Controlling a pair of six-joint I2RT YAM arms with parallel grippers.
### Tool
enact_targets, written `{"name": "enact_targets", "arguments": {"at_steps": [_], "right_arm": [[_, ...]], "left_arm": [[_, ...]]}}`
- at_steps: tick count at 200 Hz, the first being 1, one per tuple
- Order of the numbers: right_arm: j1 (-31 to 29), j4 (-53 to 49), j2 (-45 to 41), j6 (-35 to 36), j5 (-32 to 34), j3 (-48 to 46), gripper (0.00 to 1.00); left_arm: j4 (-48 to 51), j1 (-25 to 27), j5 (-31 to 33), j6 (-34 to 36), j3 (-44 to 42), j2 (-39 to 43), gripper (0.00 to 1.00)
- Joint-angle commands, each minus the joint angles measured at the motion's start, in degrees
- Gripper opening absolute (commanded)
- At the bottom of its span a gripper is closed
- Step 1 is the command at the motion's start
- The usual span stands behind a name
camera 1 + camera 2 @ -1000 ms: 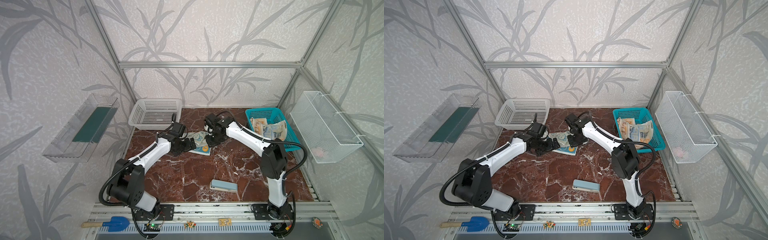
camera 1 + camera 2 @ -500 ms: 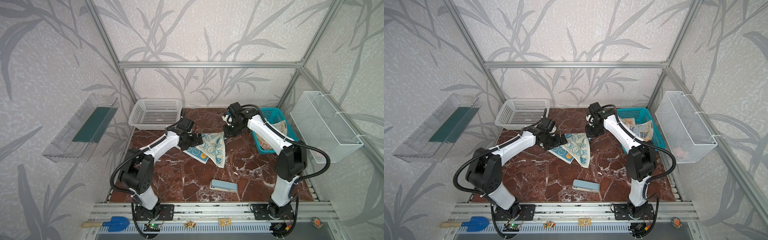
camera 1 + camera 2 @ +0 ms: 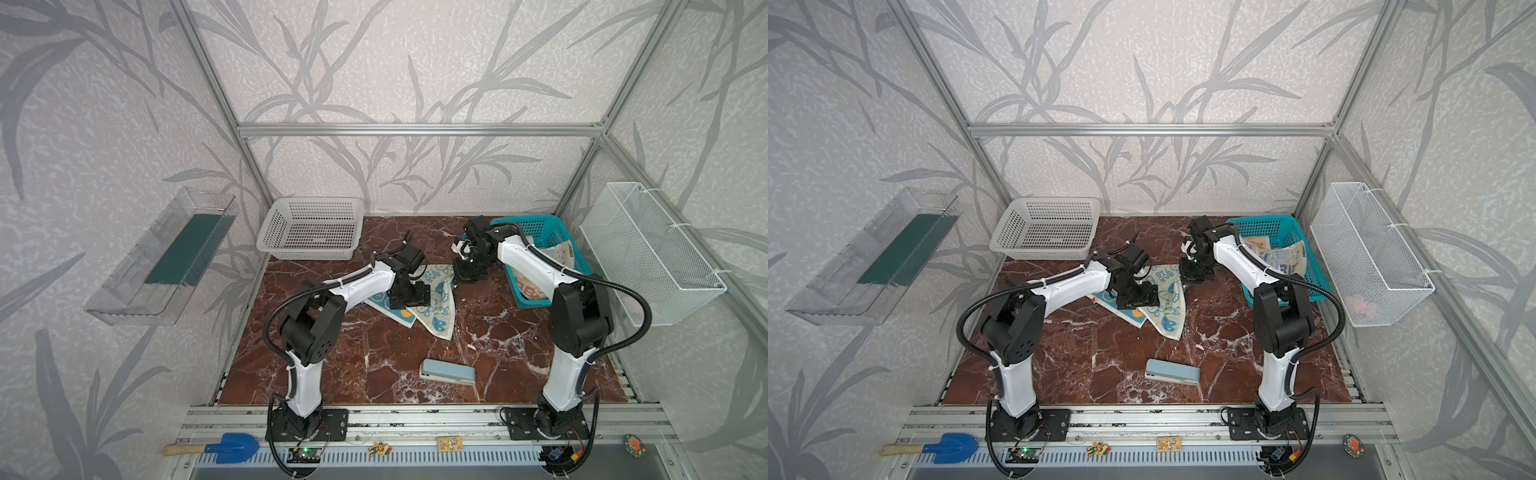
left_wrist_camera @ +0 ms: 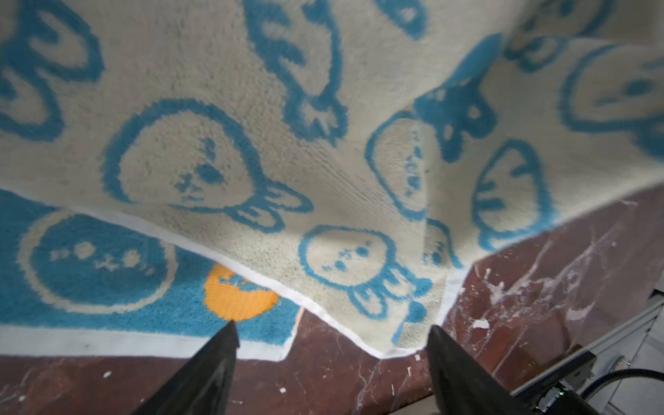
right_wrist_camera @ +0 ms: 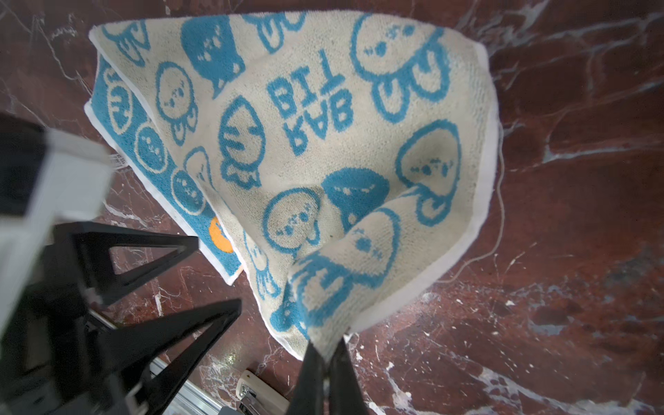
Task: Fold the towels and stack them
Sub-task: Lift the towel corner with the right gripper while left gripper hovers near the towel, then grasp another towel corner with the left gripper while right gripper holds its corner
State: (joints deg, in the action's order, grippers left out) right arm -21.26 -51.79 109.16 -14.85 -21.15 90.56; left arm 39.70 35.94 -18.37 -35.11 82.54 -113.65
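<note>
Nearest the front edge of the table [image 3: 374, 386], a pale blue stapler [image 3: 447, 372] lies flat. It is well apart from the cloth and looks unlikely to get in the way. Beyond it, mid-table, the cream-and-blue towel [image 4: 251, 143] lies rumpled in a rough triangle, not squared. The left pincer [image 4: 330, 334] hangs low over the towel's near corner with its jaws apart and nothing gripped. A blue layer with an orange spot [image 4: 90, 273] shows under the cream face; I cannot tell whether it is the same towel's other side or a separate cloth. Farther back, the right pincer [image 5: 325, 359] is clamped on another corner of this towel, holding it lifted so the cloth slopes down to the table. To the right of that, the teal basket [image 3: 536, 232] holds the other towels [image 3: 559, 257], crumpled and partly hidden by the right arm crossing its rim. The white basket [image 3: 311, 226] at the back left holds no cloth. The task therefore seems barely begun: no neat fold or stack shows, and this towel needs flattening and folding before the basket's towels follow.
</note>
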Motion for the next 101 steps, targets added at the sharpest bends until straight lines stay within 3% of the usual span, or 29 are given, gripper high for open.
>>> {"name": "enact_targets", "arguments": {"at_steps": [1,55,101], "right_arm": [[1.1,1.8,0.0,-1.3,-2.5,-1.4,0.0],[1.4,5.6,-0.2,-4.9,-5.3,-4.4,0.0],[0.3,9.3,-2.0,-8.8,-6.3,-7.9,0.0]], "left_arm": [[5.1,-0.4,-0.3,0.2,4.2,-2.8,0.74],[9.1,-6.4,0.6,0.5,11.9,-11.0,0.69],[14.3,-10.6,2.3,3.8,24.8,-19.4,0.68]]}}
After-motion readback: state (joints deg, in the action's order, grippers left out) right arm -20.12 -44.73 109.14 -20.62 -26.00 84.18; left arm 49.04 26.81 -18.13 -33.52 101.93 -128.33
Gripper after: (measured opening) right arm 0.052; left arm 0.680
